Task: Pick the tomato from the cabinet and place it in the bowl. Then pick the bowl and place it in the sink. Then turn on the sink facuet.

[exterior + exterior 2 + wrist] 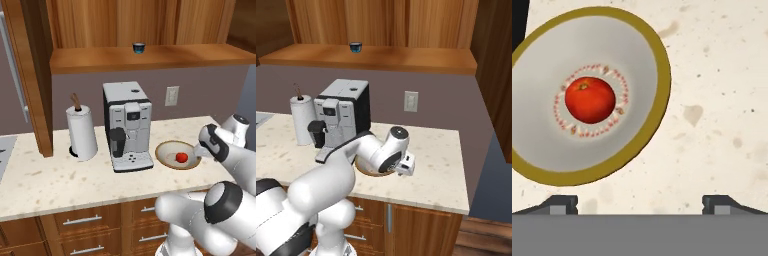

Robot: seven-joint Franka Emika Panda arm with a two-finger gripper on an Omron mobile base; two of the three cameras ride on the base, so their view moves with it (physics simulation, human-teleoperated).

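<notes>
The tomato [589, 99] lies in the middle of the bowl [661, 75], free of my fingers. The bowl stands on the speckled counter just right of the coffee machine, and the tomato [182, 157] shows red inside the bowl [163, 150] from the left base view too. My gripper [640, 204] hangs open over bare counter just beside the bowl's rim, with nothing between its fingertips. From the right base view my wrist covers most of the bowl [374, 173]. The cabinet [150, 57] runs above the counter with its shelf board. Sink and faucet are out of view.
A small dark blue cup [138, 47] stands on the cabinet shelf. The coffee machine [127, 125] and a paper towel roll [82, 132] stand left of the bowl. A wall outlet [172, 95] is behind it. Drawers [82, 220] sit under the counter.
</notes>
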